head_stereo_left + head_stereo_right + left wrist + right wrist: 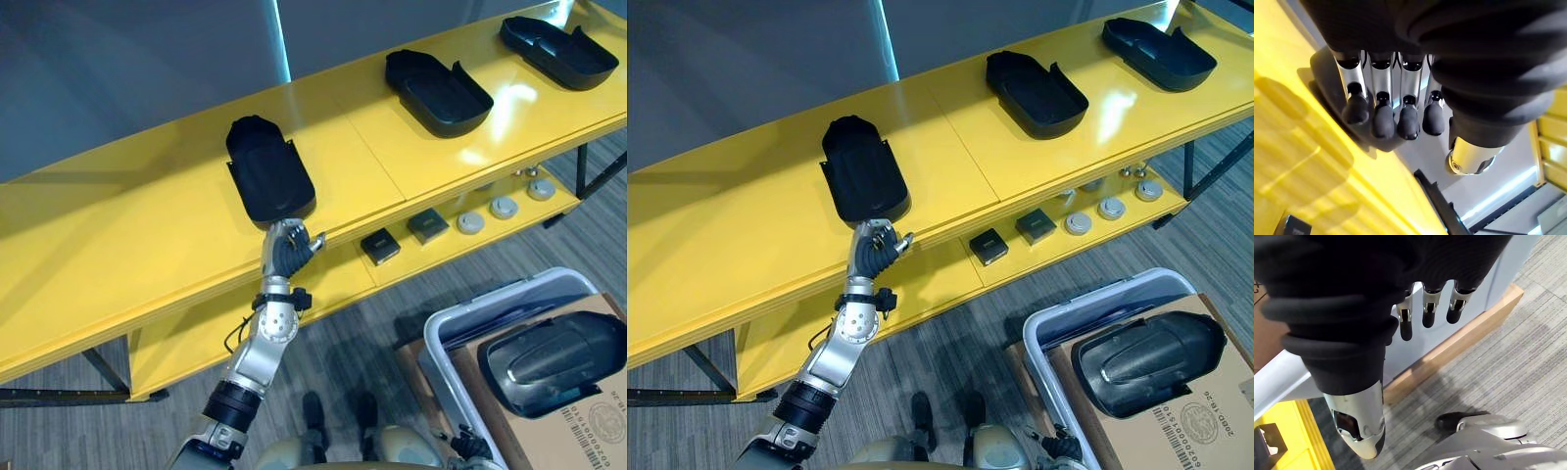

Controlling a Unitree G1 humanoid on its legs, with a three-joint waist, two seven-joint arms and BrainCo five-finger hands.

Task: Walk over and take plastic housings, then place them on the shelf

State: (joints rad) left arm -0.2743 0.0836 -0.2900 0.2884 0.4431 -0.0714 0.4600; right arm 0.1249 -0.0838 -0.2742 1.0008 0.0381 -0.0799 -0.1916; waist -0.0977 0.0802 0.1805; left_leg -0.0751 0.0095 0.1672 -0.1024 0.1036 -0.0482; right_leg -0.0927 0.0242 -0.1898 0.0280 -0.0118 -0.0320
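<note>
My left hand (289,250), fingers straight, touches the near rim of the black shell-shaped plastic housing (268,171) at centre-left on the yellow shelf (118,225), my right hand (1429,308) hanging loose; I judge the housing light, stiff and slippery, so I would pinch that thin rim.

both head views look steeply down from above the front of the yellow shelf (118,245), far enough off to take in a long stretch of its top, its lower level and the grey bin (509,299) on the floor. they share nearly all of this, offset slightly sideways. the left wrist view looks along the left hand (1383,120) from very close onto the shelf top and a black housing (1320,68). the right wrist view looks along the right hand (1430,308) down at the carpet (1518,362).
</note>
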